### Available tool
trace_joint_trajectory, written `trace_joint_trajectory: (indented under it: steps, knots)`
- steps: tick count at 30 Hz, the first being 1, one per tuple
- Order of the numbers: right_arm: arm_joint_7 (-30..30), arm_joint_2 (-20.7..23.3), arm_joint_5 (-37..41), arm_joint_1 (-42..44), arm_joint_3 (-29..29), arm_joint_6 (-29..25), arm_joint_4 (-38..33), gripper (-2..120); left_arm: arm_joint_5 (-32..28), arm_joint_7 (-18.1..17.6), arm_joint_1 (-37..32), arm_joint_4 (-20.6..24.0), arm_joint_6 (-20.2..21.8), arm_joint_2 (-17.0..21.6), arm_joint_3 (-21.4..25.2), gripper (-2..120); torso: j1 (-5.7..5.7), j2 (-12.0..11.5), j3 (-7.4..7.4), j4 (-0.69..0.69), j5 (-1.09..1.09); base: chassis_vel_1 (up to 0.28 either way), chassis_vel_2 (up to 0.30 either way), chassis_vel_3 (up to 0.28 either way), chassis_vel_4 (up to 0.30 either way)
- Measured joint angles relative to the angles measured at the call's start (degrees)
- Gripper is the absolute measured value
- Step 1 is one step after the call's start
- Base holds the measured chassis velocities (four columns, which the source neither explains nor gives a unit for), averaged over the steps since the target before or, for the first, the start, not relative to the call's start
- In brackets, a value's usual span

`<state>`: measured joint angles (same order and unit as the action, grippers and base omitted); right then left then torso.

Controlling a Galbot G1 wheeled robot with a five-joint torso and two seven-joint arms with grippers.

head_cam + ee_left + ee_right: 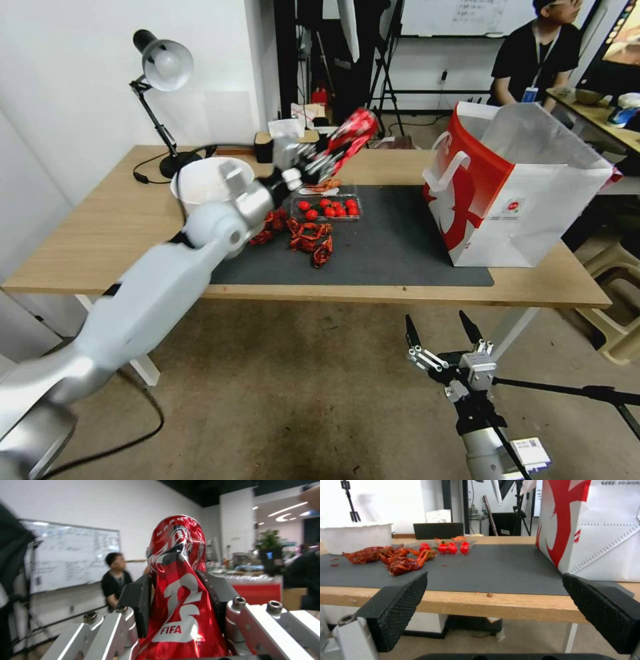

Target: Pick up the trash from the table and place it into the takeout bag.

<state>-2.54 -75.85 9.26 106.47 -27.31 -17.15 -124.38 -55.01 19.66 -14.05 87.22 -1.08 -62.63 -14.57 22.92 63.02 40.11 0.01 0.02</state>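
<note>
The left arm reaches out and up over the tabletop (100,220), its left pincer (319,159) clamped on the crushed red soda can (349,137), raised well left of the takeout bag (513,193). The right pincer (443,333) hangs spread wide below the tabletop's near edge.

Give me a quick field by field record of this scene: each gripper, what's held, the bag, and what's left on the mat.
left gripper: shut on crushed red soda can, raised above the table
right gripper: open, low, in front of the table
takeout bag: upright, open-topped, on the mat's right end
mat: red crayfish shells, clear plastic container holding small red fruits
</note>
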Motion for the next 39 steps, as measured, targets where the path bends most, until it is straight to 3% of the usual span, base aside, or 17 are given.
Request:
trace_joint_trajectory:
  steps: [9, 17, 20, 25, 27, 30, 35, 37, 39]
  knots:
    - [0.0, 0.2, 0.0, 0.7, -0.2, -0.2, -0.9, 100, -1.2, 1.6, 9.7, -9.5, -1.9, -8.5, -8.8, 32, 0.0, 0.0, 0.0, -0.01, -0.02, 0.0, 0.0, 0.0, 0.0]
    - [0.0, 0.1, 0.0, 0.9, -0.4, -0.6, -0.9, 100, -2.3, 3.3, 15.4, -16.5, -2.8, -14.0, -13.0, 32, 0.0, 0.0, 0.0, -0.01, -0.01, 0.0, 0.0, 0.0, 0.0]
    - [0.0, -0.3, 0.0, 0.6, -0.3, -0.6, -0.7, 100, -2.8, 4.3, 19.4, -22.8, -3.7, -19.9, -15.6, 32, 0.0, 0.0, 0.0, -0.01, -0.01, 0.0, 0.0, 0.0, 0.0]
    - [0.1, -0.4, 0.0, 0.5, -0.2, -0.8, -0.5, 100, -2.8, 5.2, 22.4, -27.7, -4.7, -24.4, -17.2, 32, 0.0, 0.0, 0.0, -0.03, 0.0, 0.0, 0.0, 0.0, 0.0]
    - [0.2, 0.3, 0.0, 0.8, -0.2, -1.2, -0.3, 100, -2.3, 7.2, 25.7, -33.2, -5.9, -28.4, -18.7, 32, 0.0, 0.0, -0.01, -0.01, -0.01, 0.0, 0.0, 0.0, 0.0]
    - [0.3, 0.7, 0.0, 1.0, -0.3, -1.5, -0.1, 100, -1.3, 8.2, 27.3, -35.9, -6.5, -29.8, -19.8, 32, -0.01, 0.0, -0.01, -0.07, 0.0, 0.0, 0.0, 0.0, 0.0]
    - [0.3, 0.6, 0.1, 1.0, -0.4, -2.0, 0.4, 100, 1.8, 9.0, 28.8, -38.9, -7.6, -30.1, -20.9, 32, -0.01, 0.0, -0.01, 0.0, -0.02, 0.0, 0.0, 0.0, 0.0]
    - [0.4, 0.5, 0.2, 1.0, -0.4, -2.2, 0.6, 100, 7.5, 9.8, 29.5, -41.5, -10.0, -29.9, -22.0, 32, -0.01, 0.0, -0.01, 0.01, -0.03, 0.0, 0.0, 0.0, 0.0]
    - [0.4, 0.5, 0.2, 1.0, -0.4, -2.3, 0.7, 100, 9.0, 10.1, 29.7, -42.3, -10.8, -29.9, -22.3, 32, 0.0, 0.0, -0.01, 0.0, -0.03, 0.0, 0.0, 0.0, 0.0]
